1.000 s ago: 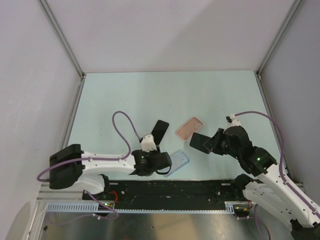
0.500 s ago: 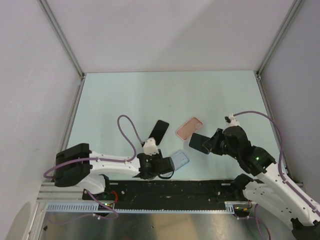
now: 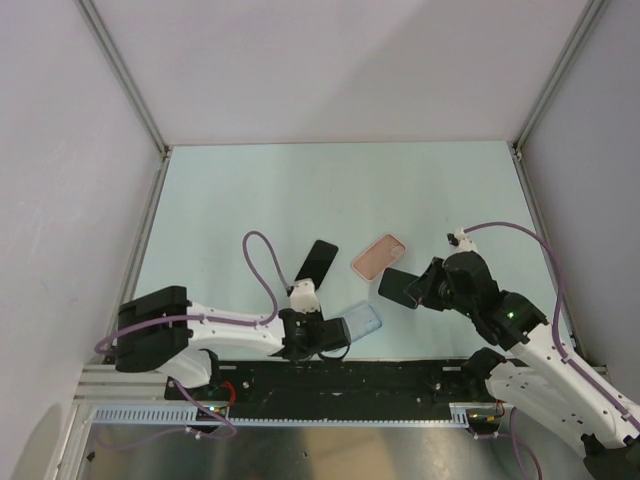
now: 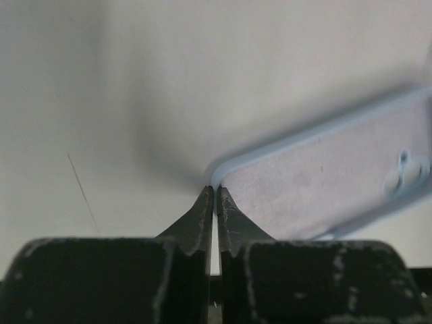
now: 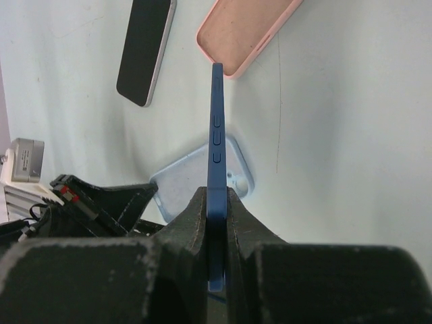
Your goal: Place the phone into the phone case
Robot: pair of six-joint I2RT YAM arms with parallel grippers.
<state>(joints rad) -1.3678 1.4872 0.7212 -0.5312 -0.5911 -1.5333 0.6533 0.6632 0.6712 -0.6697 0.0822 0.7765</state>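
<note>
Currently: step, pre-insertion | phone (image 3: 320, 262) grasped, held above table (image 3: 300, 190) | phone case (image 3: 380, 256) just beside it, apart | left gripper (image 4: 214, 196) pinched on light-blue shell (image 4: 324, 182) rim | right gripper (image 5: 217, 202) clamped on dark phone (image 5: 217, 121) | next: phone must be brought to light-blue case.

A lab robot cell; white panel walls (image 3: 330, 60) on aluminium posts (image 3: 123, 75); pale table (image 3: 300, 190); black mounting rail (image 3: 350, 378).

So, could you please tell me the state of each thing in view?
Black-screened smartphone: flat, screen up, uncased.
Salmon-pink shell case: flat, hollow up, empty.
Pale blue soft case: hollow up, empty.
Dark blue phone: held on edge.
Left gripper: shut on the pale case's corner.
Right gripper: shut on the dark blue phone.
</note>
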